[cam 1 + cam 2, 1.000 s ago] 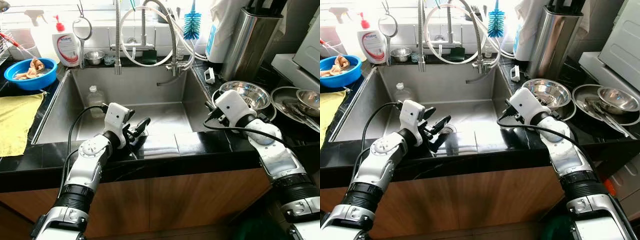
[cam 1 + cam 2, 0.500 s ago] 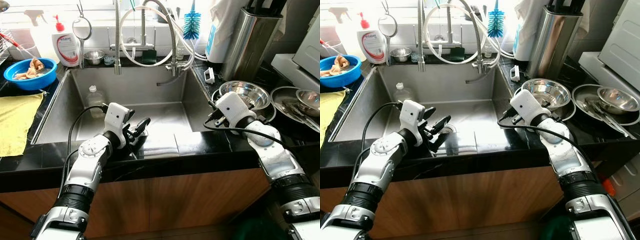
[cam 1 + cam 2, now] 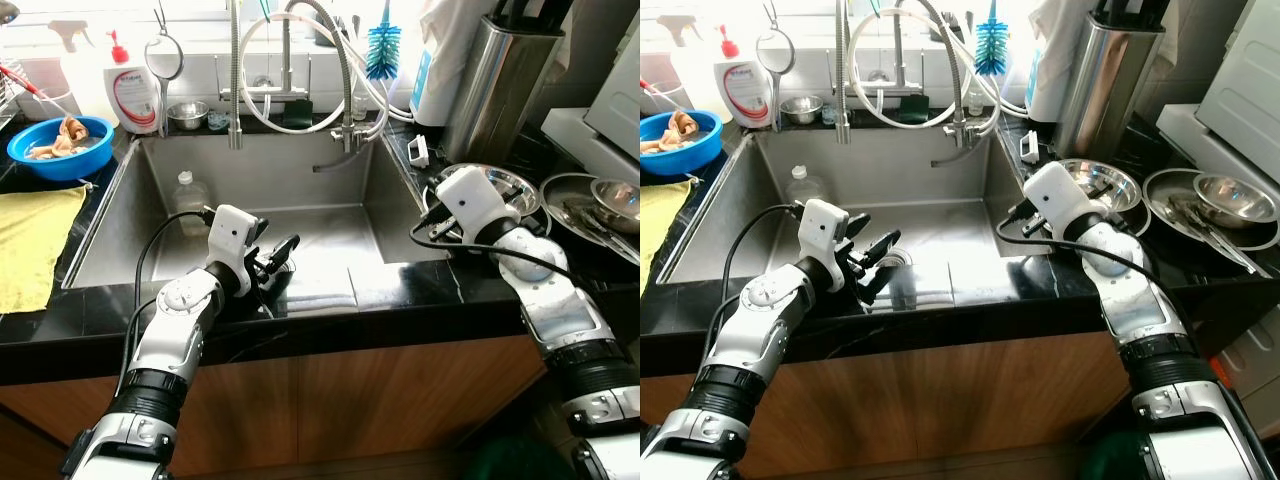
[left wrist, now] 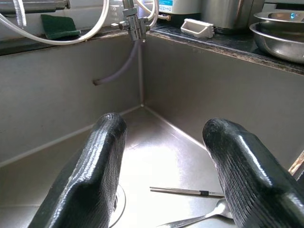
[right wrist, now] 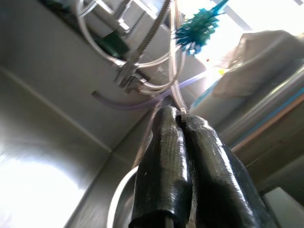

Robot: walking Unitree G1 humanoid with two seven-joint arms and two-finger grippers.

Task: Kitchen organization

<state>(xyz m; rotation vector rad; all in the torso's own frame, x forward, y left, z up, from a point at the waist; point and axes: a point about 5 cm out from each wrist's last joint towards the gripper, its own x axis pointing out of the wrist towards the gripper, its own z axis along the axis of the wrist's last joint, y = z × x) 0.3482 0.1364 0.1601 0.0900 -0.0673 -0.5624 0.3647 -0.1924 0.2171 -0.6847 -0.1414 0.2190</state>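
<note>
Left gripper (image 3: 272, 262) hangs over the sink's (image 3: 130, 190) front edge, fingers spread wide and holding nothing, chopsticks (image 4: 185, 192) and a spoon (image 4: 209, 214) lying on the basin floor just ahead of it. Over the last second the right gripper (image 5: 183, 166) has risen slightly by the near edge of the steel bowl (image 3: 1118, 183) on the counter, fingers pressed together and empty, so I'd say the bowl is its next target.

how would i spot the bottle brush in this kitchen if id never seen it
Start at the steel sink and look to its back edge, where the tap and looping hoses rise. Just right of them stands the bottle brush, upright, with a blue handle. Its fuzzy turquoise bristles set it apart from the metal and white plastic nearby.
</note>
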